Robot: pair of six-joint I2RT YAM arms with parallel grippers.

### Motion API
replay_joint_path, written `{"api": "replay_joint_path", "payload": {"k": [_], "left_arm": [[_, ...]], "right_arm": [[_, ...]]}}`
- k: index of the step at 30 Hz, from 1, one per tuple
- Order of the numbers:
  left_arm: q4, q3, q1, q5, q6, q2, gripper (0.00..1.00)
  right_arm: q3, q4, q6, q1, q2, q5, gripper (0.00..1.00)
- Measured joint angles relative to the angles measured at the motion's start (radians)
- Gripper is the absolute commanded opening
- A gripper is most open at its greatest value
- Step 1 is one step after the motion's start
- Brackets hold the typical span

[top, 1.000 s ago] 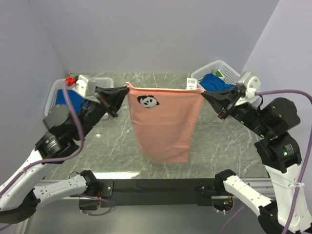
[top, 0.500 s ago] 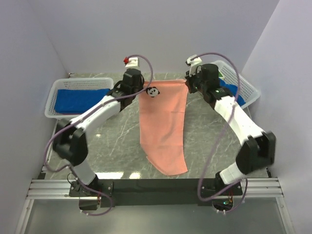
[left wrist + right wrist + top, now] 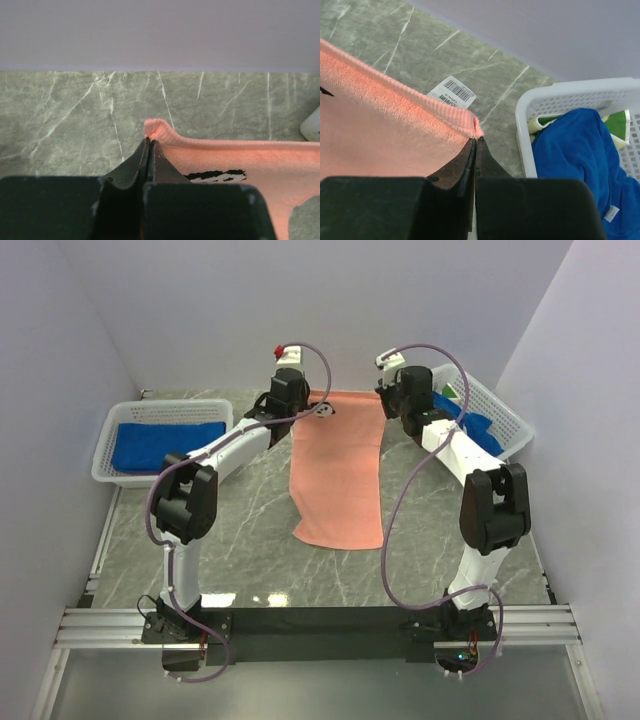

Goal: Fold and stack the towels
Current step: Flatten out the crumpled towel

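Note:
The salmon-pink towel slopes down to the marble table, its far edge held up near the back wall. My left gripper is shut on the towel's far left corner, next to the panda motif. At the far right corner, beside a white barcode label, my right gripper is shut on the cloth. A folded royal blue towel rests in the left basket. A crumpled blue towel and a pale yellow and green one lie in the right basket.
A white lattice basket stands at the left edge of the table, and another white basket at the far right. Both arms reach far out, close to the back wall. Side walls close in the table.
Both arms stretched out toward the back wall, carrying the towel's top edge away and down. The towel went from hanging between the grippers to sloping down from them to the table.

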Motion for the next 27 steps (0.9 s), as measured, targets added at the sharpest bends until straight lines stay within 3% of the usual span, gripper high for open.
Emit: {"api": "replay_joint_path", "payload": {"k": [10, 21, 27], "left_arm": [[0.106, -0.117, 0.000, 0.025, 0.071, -0.077, 0.01], [0.199, -0.204, -0.050, 0.056, 0.171, -0.354, 0.01], [0.196, -0.161, -0.114, 0.006, 0.226, -0.291, 0.01]], "right_arm": [[-0.019, 0.032, 0.006, 0.005, -0.054, 0.003, 0.00], [-0.147, 0.146, 0.044, 0.013, -0.284, 0.000, 0.00], [-0.224, 0.153, 0.039, 0.006, -0.277, 0.072, 0.00]]}}
